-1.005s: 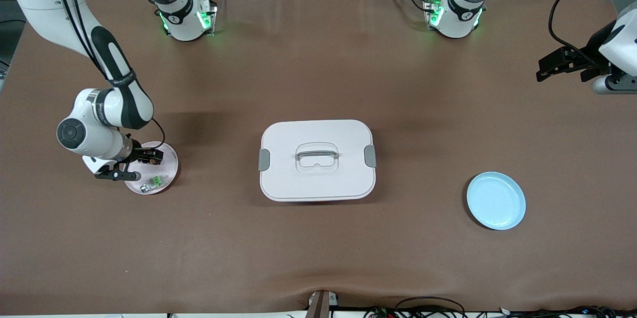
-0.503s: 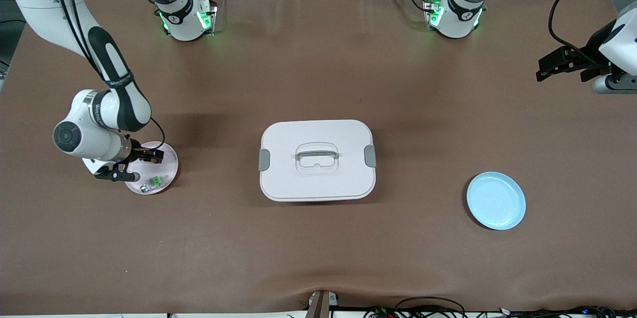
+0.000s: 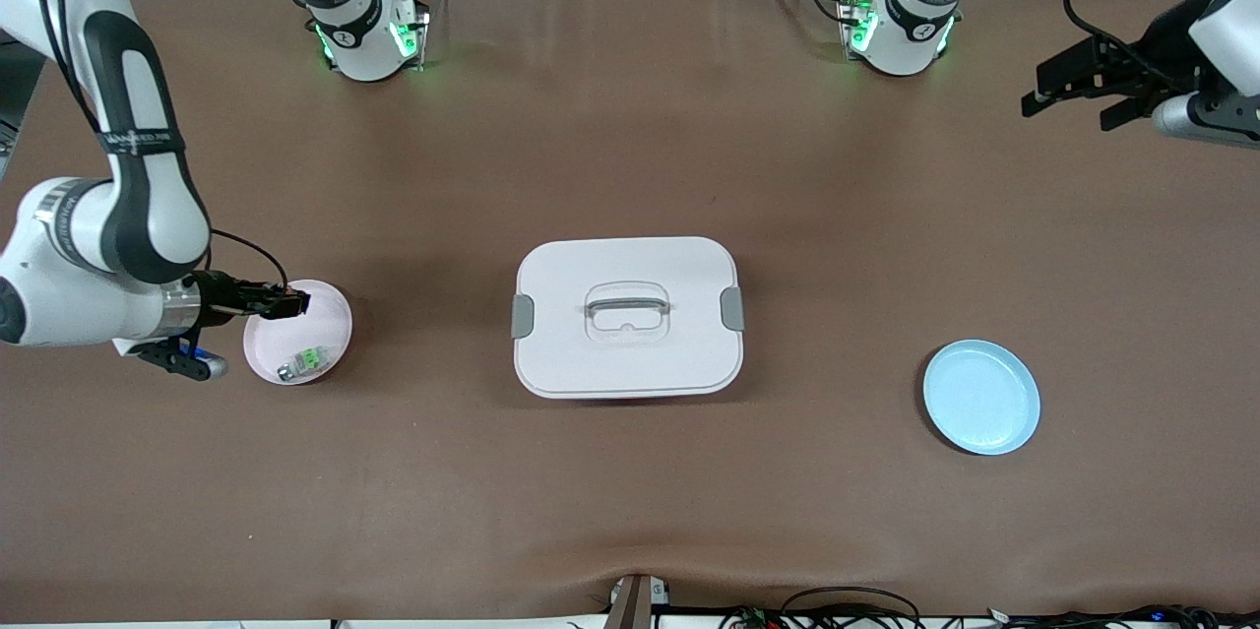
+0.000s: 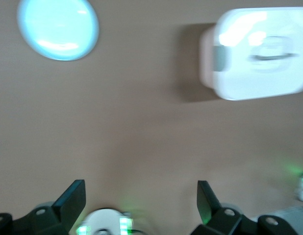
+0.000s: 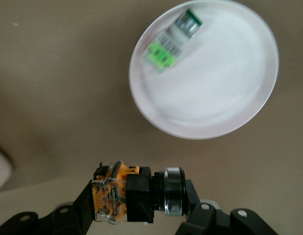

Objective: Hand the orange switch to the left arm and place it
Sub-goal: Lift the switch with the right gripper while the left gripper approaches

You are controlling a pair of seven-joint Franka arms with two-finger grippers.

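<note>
Lifting the switch (image 5: 134, 196) off the pink plate (image 3: 330, 334), right end effector (image 3: 285, 302) clamped on it; left end effector (image 3: 1068, 88) waits wide open, so next it needs carrying round the box (image 3: 627, 316) for handover

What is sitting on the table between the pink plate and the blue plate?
The big white box sits between the pink plate and the blue plate, with bare brown table on either side of it. The front view shows this best.

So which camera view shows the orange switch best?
The right wrist view: the orange switch fills the right gripper, above the pink plate. The front view shows only a dark speck; the left wrist view shows nothing of it.
</note>
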